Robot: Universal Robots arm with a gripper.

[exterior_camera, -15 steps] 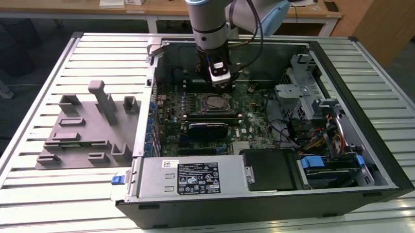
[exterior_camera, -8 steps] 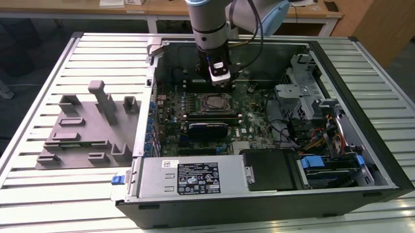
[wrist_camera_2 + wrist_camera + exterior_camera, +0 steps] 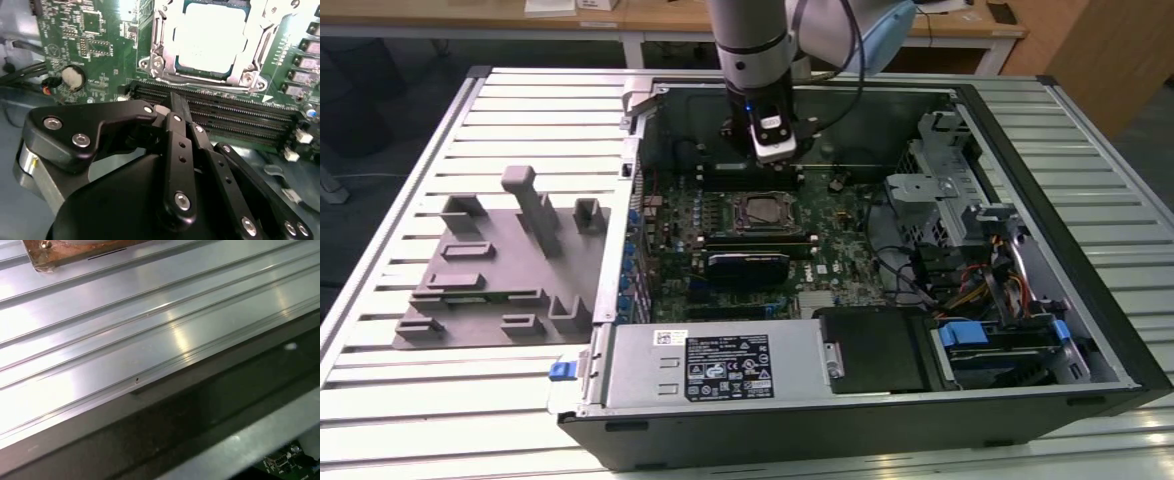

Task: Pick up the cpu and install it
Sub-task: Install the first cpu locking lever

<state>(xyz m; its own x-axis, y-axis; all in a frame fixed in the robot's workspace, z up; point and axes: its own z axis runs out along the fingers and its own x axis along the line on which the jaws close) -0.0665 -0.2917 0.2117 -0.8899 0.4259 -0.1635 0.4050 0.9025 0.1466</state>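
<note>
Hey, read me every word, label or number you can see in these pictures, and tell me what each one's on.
Nothing is clear enough to quote.
Black label on the power supply: print too small to read.
White sticker next to that label: too small to read.
White markings on the motherboard in the second wrist view: blurred.
Shiny top of the cpu: no print can be made out.

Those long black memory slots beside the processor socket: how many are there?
4 memory slots, side by side in a row between the socket and the claw, judging by the second wrist view; the claw hides their near ends.
</note>
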